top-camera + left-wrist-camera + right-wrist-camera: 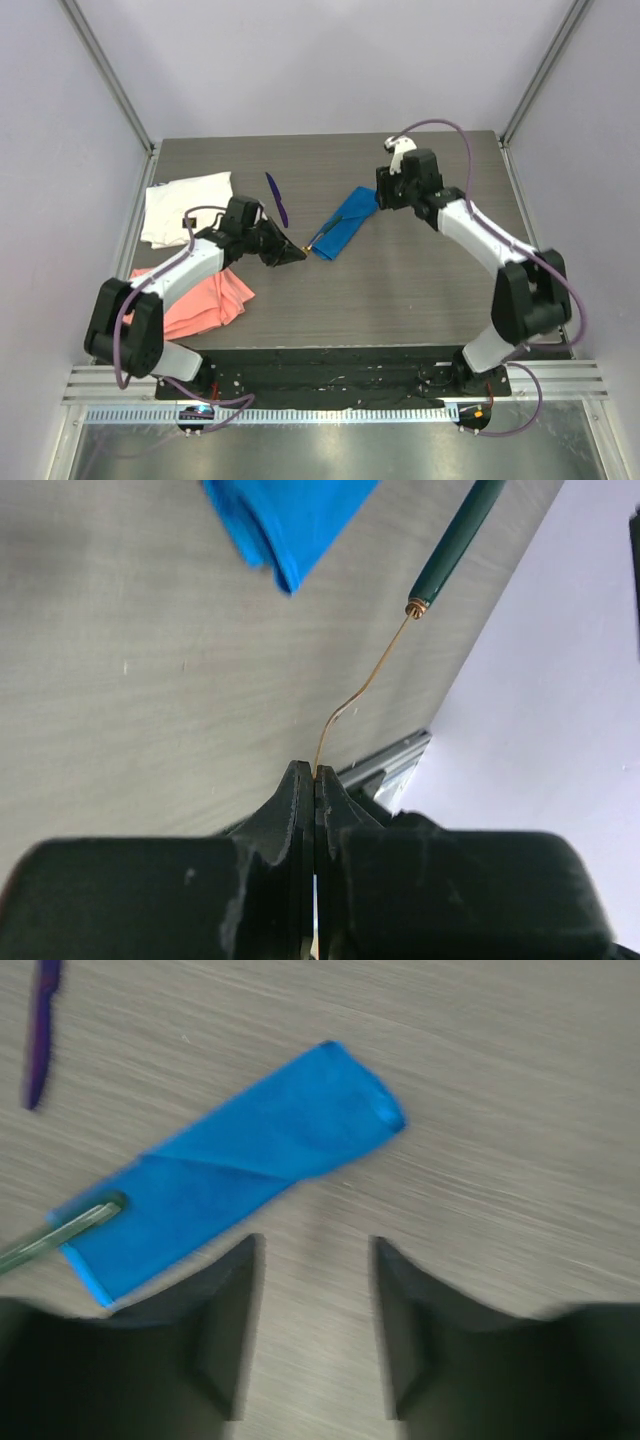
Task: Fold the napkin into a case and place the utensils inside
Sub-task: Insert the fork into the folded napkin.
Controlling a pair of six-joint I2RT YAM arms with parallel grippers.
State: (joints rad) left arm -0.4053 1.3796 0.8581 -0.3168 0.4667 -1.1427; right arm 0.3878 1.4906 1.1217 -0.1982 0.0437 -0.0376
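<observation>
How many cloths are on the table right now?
3: the folded blue napkin in the middle, a white cloth at the far left, and a salmon-pink cloth at the near left, partly under the left arm.

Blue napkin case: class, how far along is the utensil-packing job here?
Done: the blue napkin case is folded narrow. In hand: the left hand is shut on the thin tan end of the green-handled utensil, its handle reaching the case's end. Left: finishing that, then the purple utensil, lying apart.
</observation>
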